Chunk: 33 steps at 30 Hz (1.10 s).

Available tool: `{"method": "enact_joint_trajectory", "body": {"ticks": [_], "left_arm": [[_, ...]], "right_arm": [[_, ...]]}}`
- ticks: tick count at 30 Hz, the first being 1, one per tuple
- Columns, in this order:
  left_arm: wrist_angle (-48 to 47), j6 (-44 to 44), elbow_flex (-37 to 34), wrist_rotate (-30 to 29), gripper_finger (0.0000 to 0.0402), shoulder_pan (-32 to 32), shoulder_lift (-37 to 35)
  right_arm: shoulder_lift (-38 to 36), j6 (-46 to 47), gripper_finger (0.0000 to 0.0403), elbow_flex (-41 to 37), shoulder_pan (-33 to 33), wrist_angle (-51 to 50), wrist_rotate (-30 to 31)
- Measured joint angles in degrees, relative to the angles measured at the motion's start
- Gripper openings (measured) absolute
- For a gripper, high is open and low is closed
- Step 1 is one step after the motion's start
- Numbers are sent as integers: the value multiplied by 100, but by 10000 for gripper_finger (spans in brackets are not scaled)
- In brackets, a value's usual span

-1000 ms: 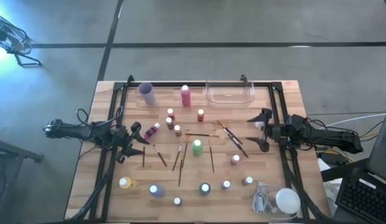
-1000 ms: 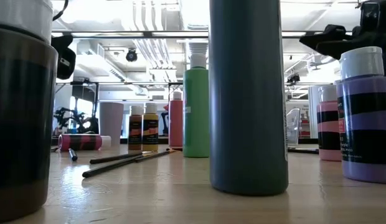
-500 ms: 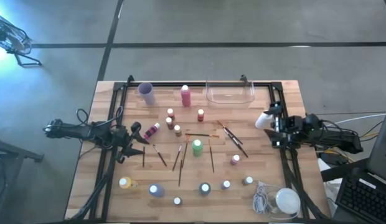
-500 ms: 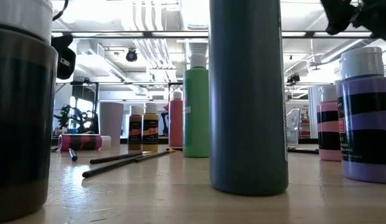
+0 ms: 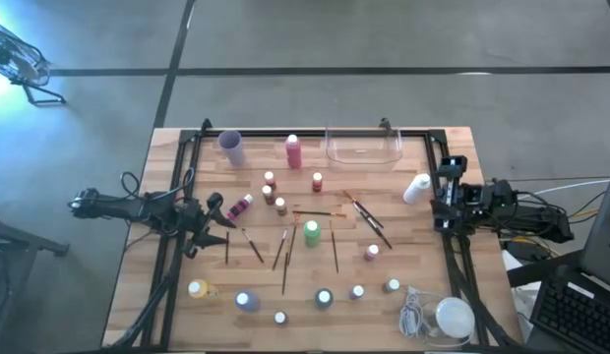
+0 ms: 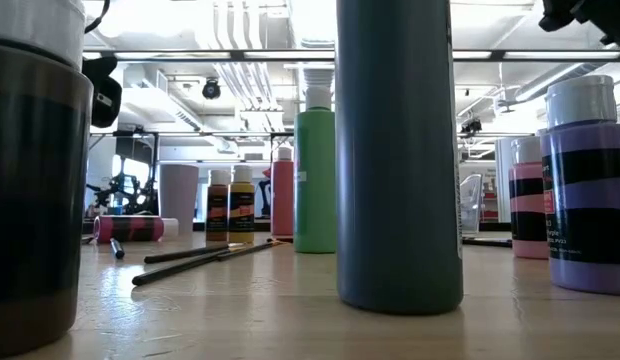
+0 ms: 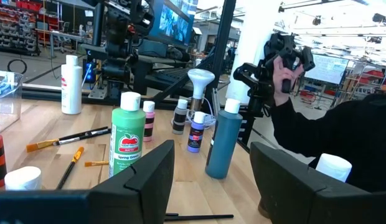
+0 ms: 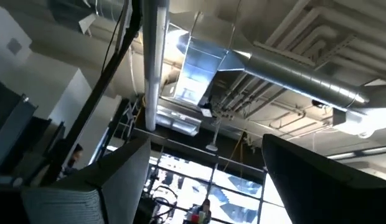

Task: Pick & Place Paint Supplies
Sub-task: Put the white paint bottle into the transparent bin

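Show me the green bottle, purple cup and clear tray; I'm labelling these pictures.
green bottle [image 5: 311, 233]: high view, on its body.
purple cup [image 5: 232, 148]: high view, on its wall.
clear tray [image 5: 364, 156]: high view, on its front rim.

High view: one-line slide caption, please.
Paint bottles and brushes scattered on the wooden table; left gripper and right gripper at opposite edges.

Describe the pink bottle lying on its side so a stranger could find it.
Start at the left gripper over the wooden table's left side. The pink bottle lies just beside it, toward the middle. It is the only bottle tipped over; every other one stands upright.
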Motion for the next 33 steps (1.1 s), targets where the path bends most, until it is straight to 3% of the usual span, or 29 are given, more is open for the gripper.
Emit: {"method": "enact_joint_trajectory", "body": {"ticks": [3, 5, 10, 14, 22, 28, 33], "left_arm": [[0, 2, 2, 1, 216, 0, 0], [0, 1, 2, 0, 216, 0, -1], [0, 2, 0, 0, 216, 0, 0], [0, 2, 2, 2, 216, 2, -2], [0, 2, 2, 1, 216, 1, -1], [-2, 1, 2, 2, 216, 0, -1], [0, 1, 2, 0, 216, 2, 0]], "right_arm": [[78, 244, 289, 449, 0, -714, 193], [171, 274, 285, 1075, 0, -2188, 688], [908, 1139, 274, 2687, 0, -6360, 2867], [1403, 2210, 259, 3255, 0, -8292, 3456], [1863, 3402, 233, 3484, 0, -8902, 3286], [2543, 3924, 254, 4059, 0, -9592, 3402], [3356, 4512, 276, 4844, 0, -11093, 3464]]}}
